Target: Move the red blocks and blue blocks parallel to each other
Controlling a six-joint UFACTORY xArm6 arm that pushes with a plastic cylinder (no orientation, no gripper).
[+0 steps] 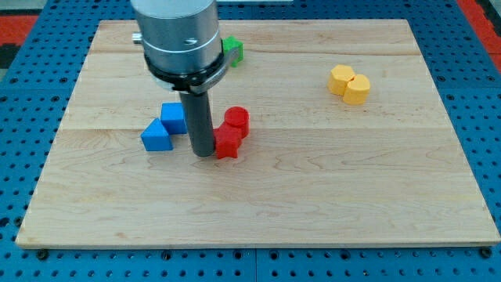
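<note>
The wooden board (258, 204) is seen lying on a blue perforated table (23, 117), with all four board edges in view. The dark rod is positioned left of the board's centre, and my tip (203, 153) is set down on the board between the two colour groups. No gripper is fitted, so nothing is grasped or clamped; contact is made only by the rod's side. The lower red block (228, 143), of irregular shape, is located directly against the tip on the view's right, apparently touching it. The red cylinder (236, 121) is placed just above and slightly right of it, the two touching. On the view's left of the rod, the blue cube (173, 117) is found close beside the rod shaft, and the blue triangular block (156, 136) is set against it, lower and further left. A green block (232, 50), partly hidden by the arm's housing, is located near the board's top edge. Two yellow blocks (349, 83), touching one another, are placed well apart at the upper right. Wide bare board is available toward the bottom edge and the lower right, and a narrower strip toward the left edge.
</note>
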